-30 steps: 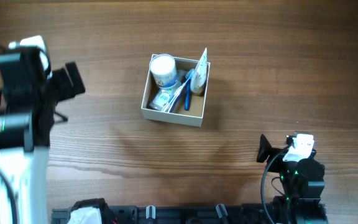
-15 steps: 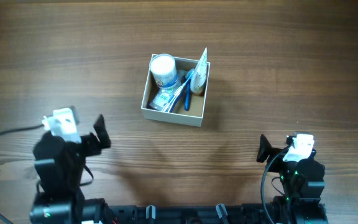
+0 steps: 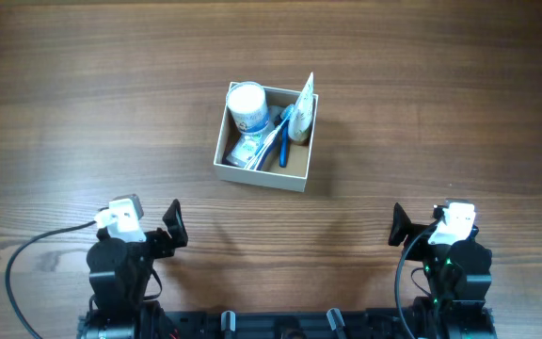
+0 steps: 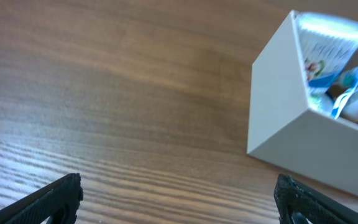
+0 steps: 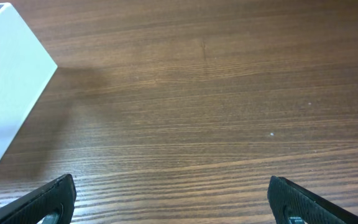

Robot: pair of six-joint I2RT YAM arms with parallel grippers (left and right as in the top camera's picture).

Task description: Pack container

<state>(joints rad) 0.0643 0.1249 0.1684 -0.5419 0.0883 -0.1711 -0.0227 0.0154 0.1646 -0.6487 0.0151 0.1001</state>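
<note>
The container (image 3: pixel 258 175), a square white cardboard box with a tan inside, sits at the table's middle. It holds a round white-lidded jar (image 3: pixel 247 104), a toothpaste tube (image 3: pixel 303 104), blue toothbrushes and a small packet. My left gripper (image 3: pixel 173 224) rests near the front left edge, open and empty. My right gripper (image 3: pixel 398 226) rests near the front right edge, open and empty. The left wrist view shows the box's white wall (image 4: pixel 284 118) at the right, with my open fingers (image 4: pixel 179 200) below. The right wrist view shows the box's corner (image 5: pixel 8 74) at the left, above my open fingers (image 5: pixel 169 200).
The wooden table (image 3: pixel 440 94) surrounds the box. A black rail (image 3: pixel 271 325) runs along the front edge between the two arm bases.
My left arm has swung down from the far left of the table to its base at the front left edge. The right arm and the box have not moved.
</note>
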